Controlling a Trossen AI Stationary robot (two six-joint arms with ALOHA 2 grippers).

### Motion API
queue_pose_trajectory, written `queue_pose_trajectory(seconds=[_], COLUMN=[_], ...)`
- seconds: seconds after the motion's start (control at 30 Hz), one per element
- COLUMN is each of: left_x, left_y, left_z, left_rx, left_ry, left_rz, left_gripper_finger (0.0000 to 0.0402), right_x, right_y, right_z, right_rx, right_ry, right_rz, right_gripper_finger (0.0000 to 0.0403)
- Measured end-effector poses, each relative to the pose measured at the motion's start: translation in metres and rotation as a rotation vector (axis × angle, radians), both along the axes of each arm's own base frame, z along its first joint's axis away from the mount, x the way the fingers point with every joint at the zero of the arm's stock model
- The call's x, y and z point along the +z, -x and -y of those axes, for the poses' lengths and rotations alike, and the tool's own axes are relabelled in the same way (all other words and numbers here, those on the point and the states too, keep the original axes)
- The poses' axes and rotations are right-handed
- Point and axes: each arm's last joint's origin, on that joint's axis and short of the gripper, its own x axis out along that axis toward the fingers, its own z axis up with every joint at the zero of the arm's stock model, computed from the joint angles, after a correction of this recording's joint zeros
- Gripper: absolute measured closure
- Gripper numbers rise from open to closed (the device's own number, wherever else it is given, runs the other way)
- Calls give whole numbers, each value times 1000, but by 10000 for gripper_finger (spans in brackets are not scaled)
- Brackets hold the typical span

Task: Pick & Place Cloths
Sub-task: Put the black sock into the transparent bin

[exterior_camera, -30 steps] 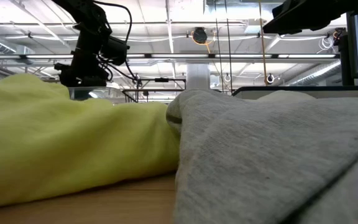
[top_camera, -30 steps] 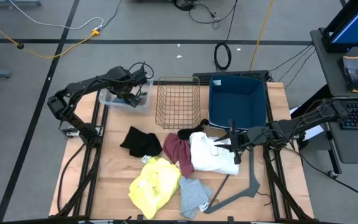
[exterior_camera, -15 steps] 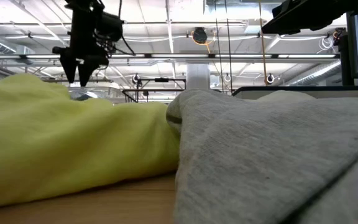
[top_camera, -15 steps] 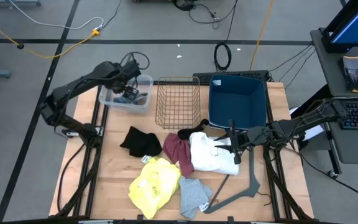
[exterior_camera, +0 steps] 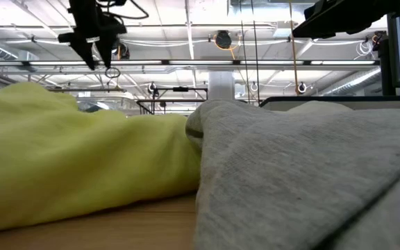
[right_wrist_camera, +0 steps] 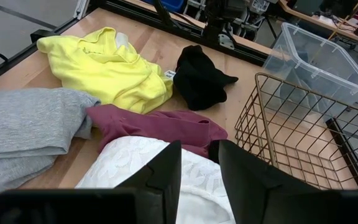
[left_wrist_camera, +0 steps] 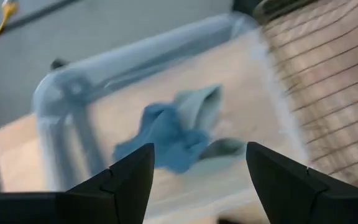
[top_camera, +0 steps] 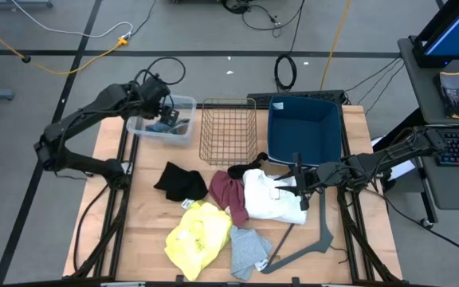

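Grey workshop floor with trailing cables is surrounding a pale wooden bench (top_camera: 146,215).

Containers, along the far edge of the bench:
- Clear plastic bin (top_camera: 183,108) (left_wrist_camera: 61,93) at the far left corner is holding a crumpled teal-blue cloth (top_camera: 164,125) (left_wrist_camera: 166,134) on its floor; a paler fold is lying against it.
- Bronze wire basket (top_camera: 228,131) (right_wrist_camera: 291,134) is sitting in the middle; nothing is showing inside it.
- Dark blue plastic tub (top_camera: 305,127) is standing at the right; no cloth is showing inside it.

Loose on the bench:
- Black cloth (top_camera: 182,182) (right_wrist_camera: 199,79), near the clear bin.
- Maroon cloth (top_camera: 228,195) (right_wrist_camera: 160,124), touching the white cloth (top_camera: 273,199) (right_wrist_camera: 142,165) beside it.
- Bright yellow cloth (top_camera: 198,235) (right_wrist_camera: 104,62) (exterior_camera: 68,160) at the near edge, next to a grey cloth (top_camera: 249,251) (right_wrist_camera: 23,124) (exterior_camera: 304,173).
- Grey flat angled bar (top_camera: 313,239) is lying at the near right.

Arms:
- Left pincer (top_camera: 159,110) (exterior_camera: 97,54) (left_wrist_camera: 197,168) is hanging above the clear bin, fingers apart, gripping nothing, with the teal-blue cloth directly below.
- Right pincer (top_camera: 300,190) (right_wrist_camera: 197,165) is hovering over the white cloth, fingers set slightly apart with a narrow gap; no fabric is visible between them.
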Motion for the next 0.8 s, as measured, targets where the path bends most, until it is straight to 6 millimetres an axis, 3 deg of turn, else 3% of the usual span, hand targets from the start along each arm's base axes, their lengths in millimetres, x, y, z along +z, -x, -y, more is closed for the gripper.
queue_pose_trajectory(seconds=[0.23, 0.47, 0.8], left_x=[9, 7, -30], left_y=[-29, -73, -131], left_z=[27, 79, 158], left_rx=[-253, -601, -962], left_ry=[-109, -195, -300], left_rz=[92, 134, 42], left_gripper_finger=[144, 144, 144], right_x=[0, 0, -2], right_y=[0, 0, 1], right_z=[0, 0, 0], right_rx=[-1, 0, 2], right_ry=[0, 0, 13], right_rz=[0, 0, -20], right_gripper_finger=[303, 303, 303])
